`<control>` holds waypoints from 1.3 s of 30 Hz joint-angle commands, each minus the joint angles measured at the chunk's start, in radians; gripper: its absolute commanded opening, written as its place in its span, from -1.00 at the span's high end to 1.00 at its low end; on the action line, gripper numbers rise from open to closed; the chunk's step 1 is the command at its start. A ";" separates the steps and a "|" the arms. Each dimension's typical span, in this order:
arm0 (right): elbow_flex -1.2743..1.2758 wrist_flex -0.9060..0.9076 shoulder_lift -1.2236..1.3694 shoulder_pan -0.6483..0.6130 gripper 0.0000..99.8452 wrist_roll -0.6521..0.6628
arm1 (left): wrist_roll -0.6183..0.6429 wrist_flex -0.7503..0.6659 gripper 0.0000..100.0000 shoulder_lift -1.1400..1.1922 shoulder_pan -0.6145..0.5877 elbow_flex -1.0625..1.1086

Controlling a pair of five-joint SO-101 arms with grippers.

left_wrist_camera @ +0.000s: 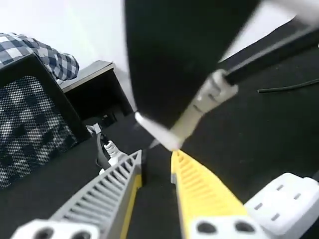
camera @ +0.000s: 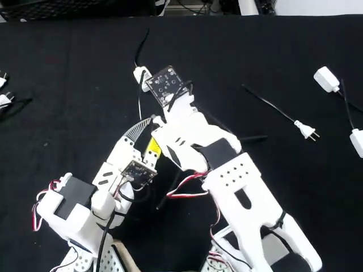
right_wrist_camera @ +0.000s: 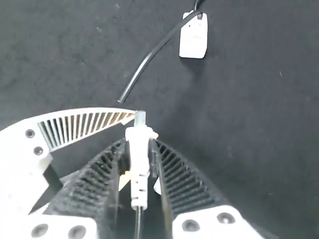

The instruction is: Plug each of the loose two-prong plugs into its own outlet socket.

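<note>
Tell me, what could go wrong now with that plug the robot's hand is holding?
1. The right hand pinches the plug by its narrow body, so it might twist or slip when pushed in.
2. The left hand is open close beside it, so the two could bump.
3. The socket lies loose on the black table, apart from the plug, and may slide away under pressure.

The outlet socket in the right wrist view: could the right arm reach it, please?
Probably yes: the right pincer, shut on a plug, faces the socket across bare table, though the left pincer's finger sits by the plug's tip.
</note>
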 commanded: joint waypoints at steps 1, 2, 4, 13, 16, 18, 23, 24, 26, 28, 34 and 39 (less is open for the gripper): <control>-0.054 0.005 -0.035 -0.014 0.98 0.038 | 0.003 0.000 0.78 -0.002 0.025 -0.033; -0.054 0.008 -0.038 -0.014 0.98 0.040 | 0.003 0.000 0.78 -0.002 0.027 -0.039; -0.054 0.011 -0.038 -0.014 0.98 0.040 | 0.005 0.006 0.78 0.000 0.028 -0.051; 0.054 -0.046 -0.039 -0.020 0.98 0.295 | 0.052 -0.114 0.78 0.000 0.051 0.012; 0.051 -0.054 -0.056 -0.020 0.98 0.227 | 0.052 -0.133 0.83 -0.003 0.041 0.010; 0.062 -0.054 -0.065 -0.023 0.98 0.207 | 0.052 -0.133 0.85 -0.008 0.041 0.019; 0.076 -0.046 -0.071 -0.049 0.98 0.206 | 0.052 -0.150 0.85 -0.011 0.041 0.045; 0.084 -0.049 -0.074 -0.049 0.98 0.206 | 0.052 -0.176 0.85 -0.011 0.041 0.050; 0.093 -0.052 -0.074 -0.048 0.98 0.206 | 0.052 -0.184 0.86 -0.011 0.041 0.059; 0.096 -0.052 -0.074 -0.048 0.98 0.206 | 0.052 -0.184 0.86 -0.011 0.042 0.061; 0.094 -0.052 -0.074 -0.046 0.97 0.173 | 0.052 -0.184 0.86 -0.011 0.042 0.061; 0.093 -0.071 -0.076 -0.046 0.97 0.172 | 0.140 -0.184 0.85 -0.011 0.044 0.062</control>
